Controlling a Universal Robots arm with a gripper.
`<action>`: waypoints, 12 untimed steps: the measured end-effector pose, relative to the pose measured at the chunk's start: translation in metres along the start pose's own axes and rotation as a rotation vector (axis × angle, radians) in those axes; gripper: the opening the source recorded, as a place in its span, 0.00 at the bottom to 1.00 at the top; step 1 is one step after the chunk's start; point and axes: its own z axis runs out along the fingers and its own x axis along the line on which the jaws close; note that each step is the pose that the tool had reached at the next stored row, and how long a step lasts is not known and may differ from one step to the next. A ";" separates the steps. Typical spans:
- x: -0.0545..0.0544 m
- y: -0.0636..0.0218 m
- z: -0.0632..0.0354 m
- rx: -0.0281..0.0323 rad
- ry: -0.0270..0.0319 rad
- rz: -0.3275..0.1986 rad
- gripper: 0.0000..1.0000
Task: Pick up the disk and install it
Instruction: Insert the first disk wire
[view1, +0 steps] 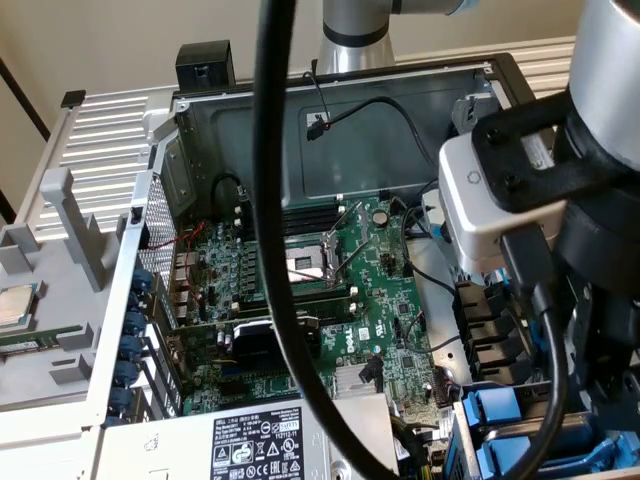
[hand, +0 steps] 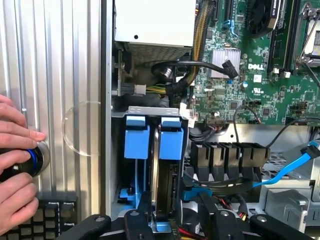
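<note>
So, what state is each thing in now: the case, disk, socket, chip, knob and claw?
case, open, side panel off
disk, standing on edge in the bay
socket, uncovered
chip, lying flat outside the case
knob, gripped by a hand
claw, close to the bay

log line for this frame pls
phase: install | disk: edge-on in drive cage, between blue rails | gripper: close at disk | person's hand: on blue-ringed knob outside case
</note>
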 end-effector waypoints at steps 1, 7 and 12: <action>0.001 -0.0001 0.0000 0.0001 -0.0065 0.000 0.49; 0.008 -0.0022 -0.0001 -0.0006 -0.0138 -0.008 0.49; 0.012 -0.0103 0.0010 -0.0005 -0.0303 -0.010 0.49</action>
